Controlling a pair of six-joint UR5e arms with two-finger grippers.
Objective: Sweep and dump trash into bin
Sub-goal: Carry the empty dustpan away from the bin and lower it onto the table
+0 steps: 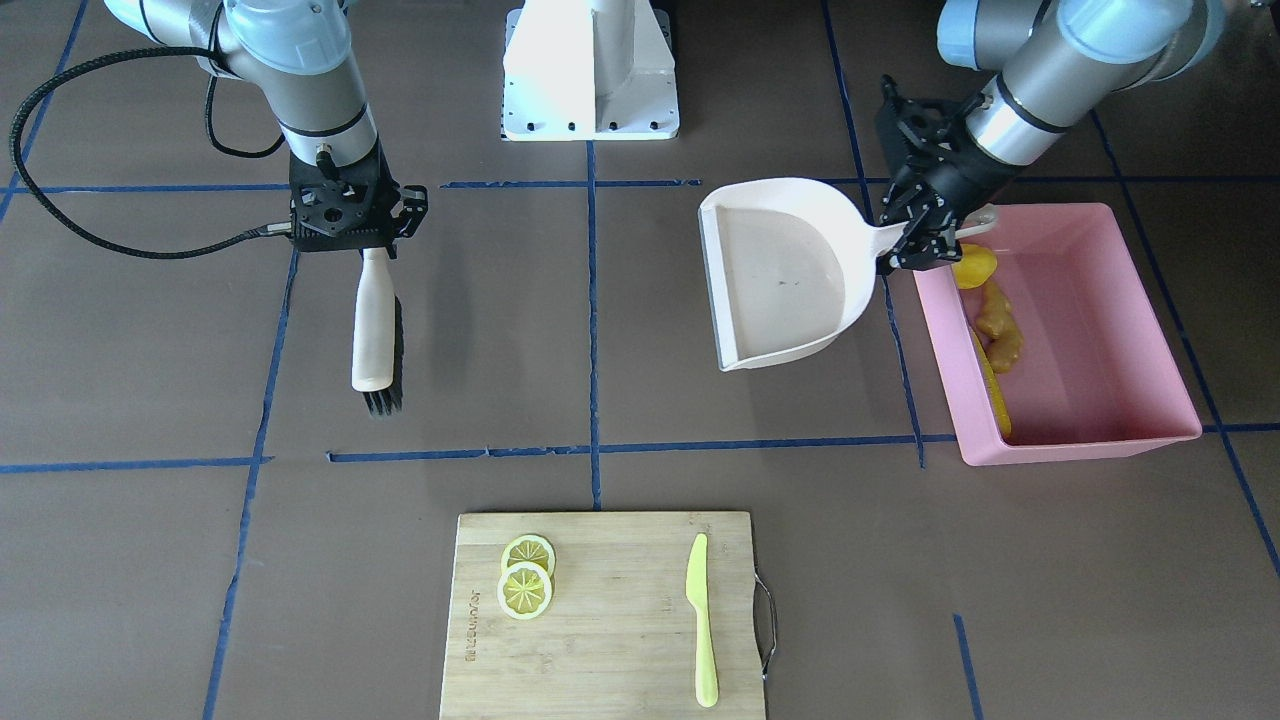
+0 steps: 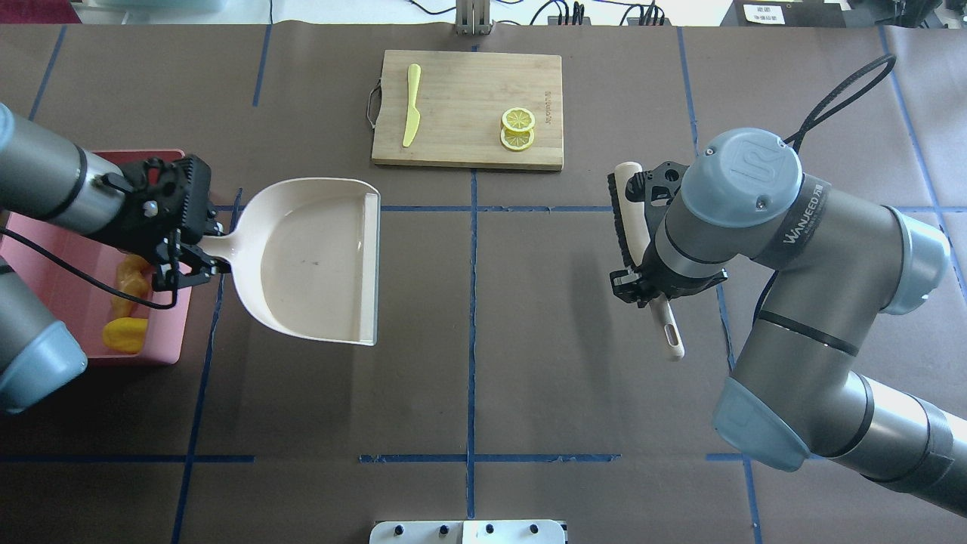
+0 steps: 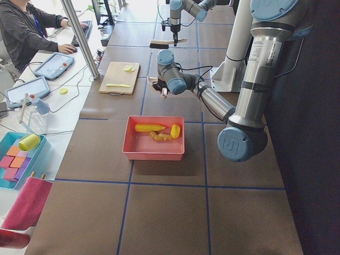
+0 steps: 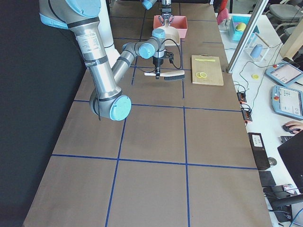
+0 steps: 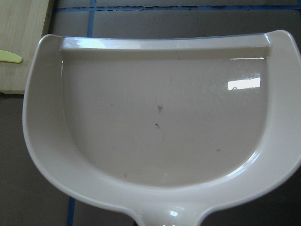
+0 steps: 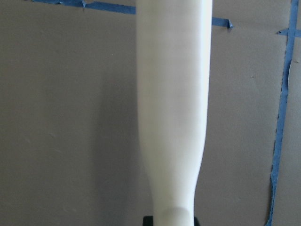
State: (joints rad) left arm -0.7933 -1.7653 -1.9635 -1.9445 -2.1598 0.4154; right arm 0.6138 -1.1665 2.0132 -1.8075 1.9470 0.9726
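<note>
Three toy foods lie inside the large rectangular pink plastic tub [image 1: 1090,330]. A yellow corn cob [image 1: 993,385] runs lengthwise along the wall nearest the table's middle, a knobbly tan-orange ginger root [image 1: 1000,325] is beside it, and a rounded yellow potato-like lump [image 1: 975,265] sits at the end below my wrist. My left gripper [image 1: 925,245] is clamped on the handle of the beige plastic dustpan [image 1: 785,270]. Its pan is bare and points away from the tub, which sits just behind that hand, so this arm is far the nearer. My right gripper [image 1: 377,245], well apart, is closed around the white-handled brush with black bristles [image 1: 375,330]. I judge the dumping done.
</note>
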